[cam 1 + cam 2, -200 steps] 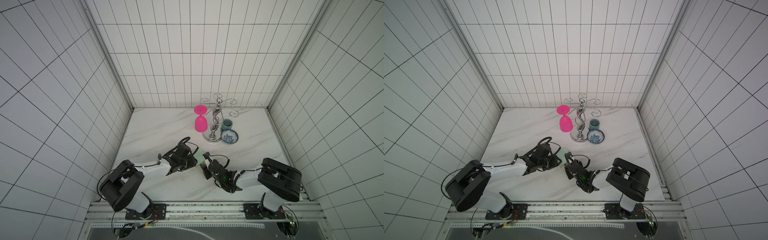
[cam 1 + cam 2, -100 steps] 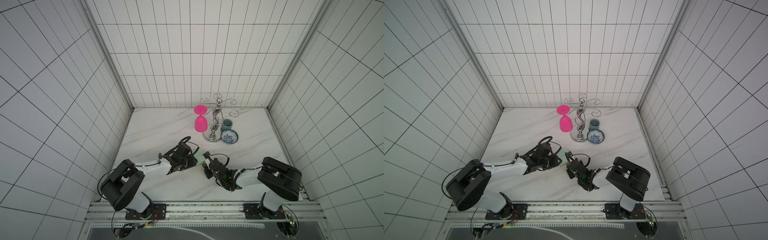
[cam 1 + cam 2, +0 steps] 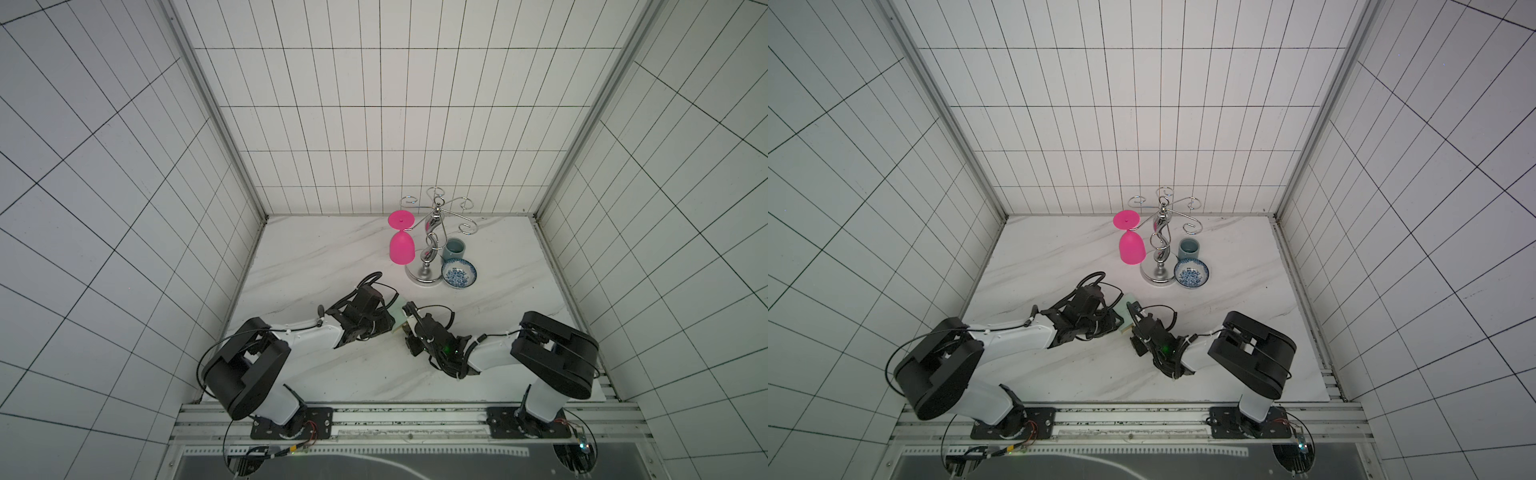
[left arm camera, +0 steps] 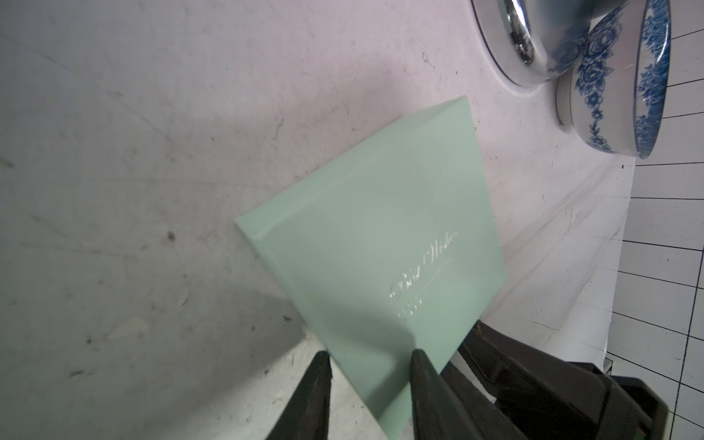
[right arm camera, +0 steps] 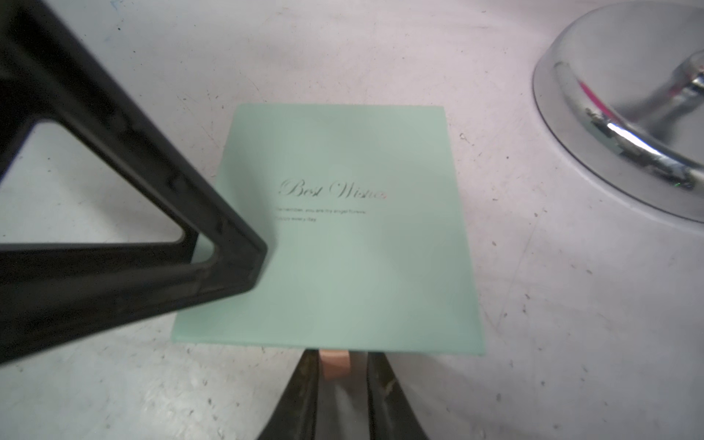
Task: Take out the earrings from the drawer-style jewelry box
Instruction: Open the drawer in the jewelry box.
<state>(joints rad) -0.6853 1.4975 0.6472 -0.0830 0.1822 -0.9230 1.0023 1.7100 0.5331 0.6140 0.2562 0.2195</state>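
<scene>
**Drawer-style jewelry box** point(image 5: 343, 228): mint-green sleeve lettered "Best Wishes". It was held tilted, its pull-tab end raised off the marble tabletop point(image 3: 332, 257), between the two arms, near the chrome stand point(image 3: 423, 274). The drawer sat fully inside the sleeve, its contents hidden.

**Left hand** point(image 4: 371, 365): pinched one corner of the sleeve, with one finger lying on its top face.

**Right hand** point(image 5: 339, 365): fingers stood close on either side of the tan pull tab point(image 5: 335, 364). Whether they actually gripped it could not be told.

**Also present:** blue-and-white bowl point(image 3: 459, 273), teal cup point(image 3: 454, 249), and pink glass point(image 3: 401, 248) hung inverted on the stand.
</scene>
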